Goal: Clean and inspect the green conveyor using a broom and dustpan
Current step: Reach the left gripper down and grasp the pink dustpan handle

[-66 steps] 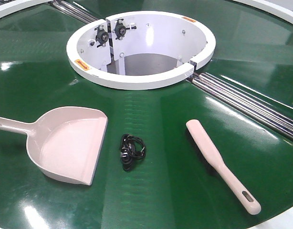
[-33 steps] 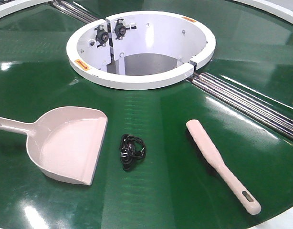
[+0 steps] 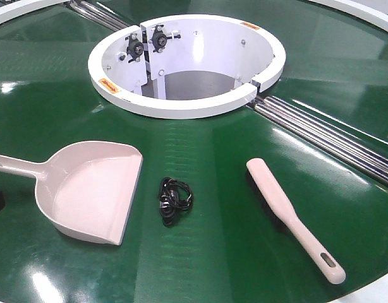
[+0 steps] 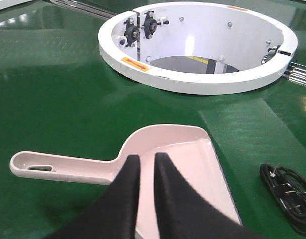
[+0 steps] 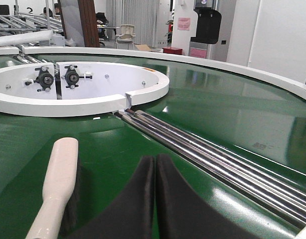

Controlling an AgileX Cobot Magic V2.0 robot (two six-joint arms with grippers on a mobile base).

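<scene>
The green conveyor (image 3: 213, 252) is seen as a glossy ring around a white hub wall (image 3: 181, 107), with silver rollers (image 3: 320, 136) set into the belt on the far right. The dustpan (image 3: 93, 189) is laid flat on the near left of the belt, its handle run out to the left edge and its wide mouth turned to the right. The broom (image 3: 279, 202) is laid on the near right, bristles down, its slotted handle pointed toward the near right rim. A coiled black cable (image 3: 174, 201) is found between the two, touching neither.

The left gripper (image 4: 147, 158) is held back at the near left, short of the dustpan; its fingers are drawn almost together, with only a thin gap, and nothing is gripped. The right gripper (image 5: 155, 158) is held back from the broom, its fingers pressed together on nothing.
</scene>
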